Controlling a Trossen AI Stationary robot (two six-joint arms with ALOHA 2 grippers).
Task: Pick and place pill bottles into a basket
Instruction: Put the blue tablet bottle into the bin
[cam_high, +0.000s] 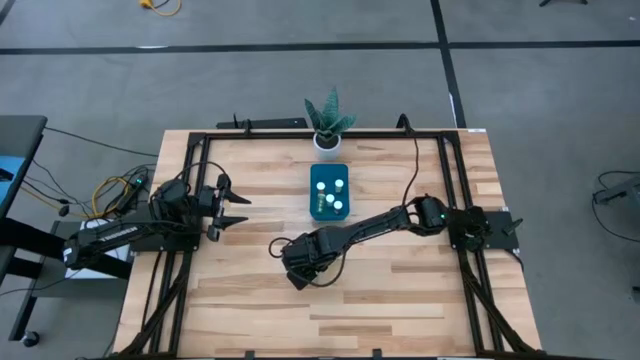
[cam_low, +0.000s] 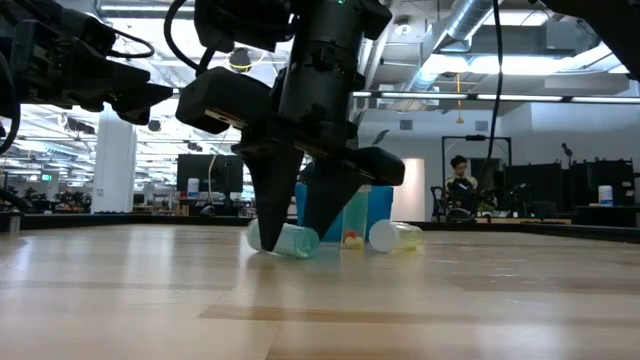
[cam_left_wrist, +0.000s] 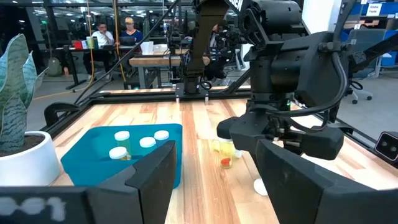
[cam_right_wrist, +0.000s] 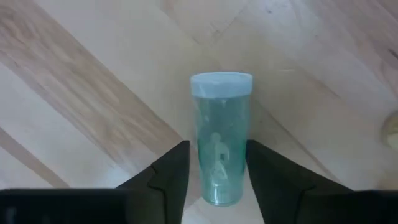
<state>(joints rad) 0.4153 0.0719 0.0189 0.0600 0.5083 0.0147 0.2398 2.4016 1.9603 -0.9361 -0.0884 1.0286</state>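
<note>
A clear greenish pill bottle (cam_right_wrist: 221, 162) with a pale cap lies on its side on the wooden table, between the fingers of my right gripper (cam_right_wrist: 217, 180), which points down at it (cam_low: 300, 225) near the table's middle. One more pill bottle lies on its side and another stands upright just beyond it. The teal basket (cam_high: 316, 192) stands farther back with several white-capped bottles (cam_left_wrist: 140, 142) upright in it. My left gripper (cam_high: 235, 205) waits open at the table's left, level and clear of everything. My right gripper has the bottle's two long sides (cam_right_wrist: 239, 171) between its two fingers, toward the end away from the cap. The fingers come from above, pointing down, and lie across the bottle. The bottle lies flat on the table (cam_low: 285, 241).
A white pot with a spiky green plant (cam_high: 327, 125) stands at the table's far edge, just behind the basket. Black rails (cam_high: 190, 170) run along the table's left, right and far sides. Bare wood lies toward the near edge (cam_high: 330, 320).
</note>
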